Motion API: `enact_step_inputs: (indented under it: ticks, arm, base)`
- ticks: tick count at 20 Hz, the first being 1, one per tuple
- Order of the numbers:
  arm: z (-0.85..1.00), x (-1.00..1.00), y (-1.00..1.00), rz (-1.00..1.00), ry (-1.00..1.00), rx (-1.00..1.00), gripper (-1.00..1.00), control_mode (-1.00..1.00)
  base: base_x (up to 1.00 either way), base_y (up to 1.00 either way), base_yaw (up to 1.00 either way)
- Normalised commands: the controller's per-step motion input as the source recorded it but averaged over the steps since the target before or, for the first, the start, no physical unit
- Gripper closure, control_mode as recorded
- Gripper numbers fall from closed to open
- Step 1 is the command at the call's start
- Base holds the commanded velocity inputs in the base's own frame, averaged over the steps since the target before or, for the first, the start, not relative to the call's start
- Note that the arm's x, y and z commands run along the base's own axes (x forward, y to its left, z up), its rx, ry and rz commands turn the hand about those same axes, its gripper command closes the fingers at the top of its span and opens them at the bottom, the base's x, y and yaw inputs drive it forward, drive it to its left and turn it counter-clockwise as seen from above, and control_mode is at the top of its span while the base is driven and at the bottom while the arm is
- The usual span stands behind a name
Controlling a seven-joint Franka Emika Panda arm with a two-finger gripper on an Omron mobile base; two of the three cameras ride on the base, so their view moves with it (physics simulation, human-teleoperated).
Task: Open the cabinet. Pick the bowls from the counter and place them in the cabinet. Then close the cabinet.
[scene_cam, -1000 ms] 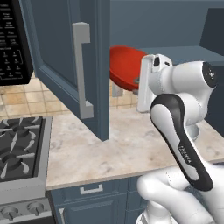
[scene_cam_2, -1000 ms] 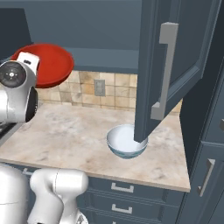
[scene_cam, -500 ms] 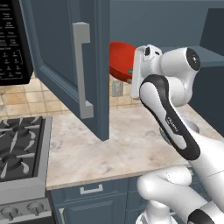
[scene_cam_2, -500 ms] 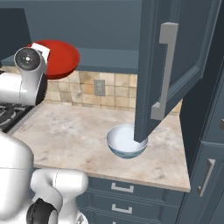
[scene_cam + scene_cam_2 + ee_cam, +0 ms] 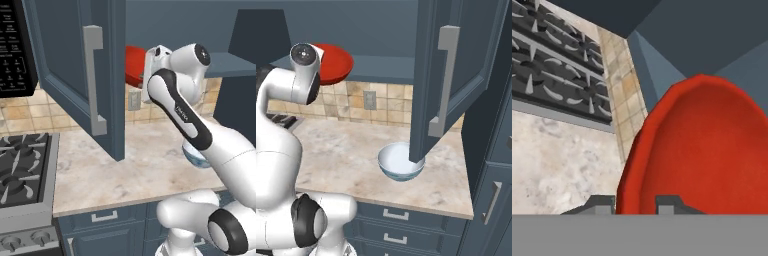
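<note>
Red bowl held up at the cabinet mouth

The gripper (image 5: pixel 635 202) pinches the red bowl (image 5: pixel 704 150) by its rim, at the open cabinet (image 5: pixel 401 35); the white bowl (image 5: pixel 401 162) sits on the counter (image 5: pixel 346 155), at five o'clock.

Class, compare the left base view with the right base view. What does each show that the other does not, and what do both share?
Left base view alone: the microwave. Right base view alone: the full white bowl on the counter, under the open cabinet door, and a tall side cabinet. Both: the black stove, the red bowl raised at the cabinet opening, and the wall outlet.
</note>
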Motion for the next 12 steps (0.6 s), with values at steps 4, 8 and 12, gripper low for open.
enact_step_inputs:
  ticks: [4, 8, 12]
  arm:
    - [0.0, 0.57, 0.19, 0.0, 0.03, 0.0, 1.0, -1.0]
    - [0.0, 0.51, 0.2, 0.0, 0.02, -0.01, 1.0, -1.0]
    - [0.0, 0.53, 0.17, 0.0, 0.07, -0.01, 1.0, -1.0]
  base:
    - [0.0, 0.0, 0.0]
    - [0.0, 0.0, 0.0]
    - [0.0, 0.0, 0.0]
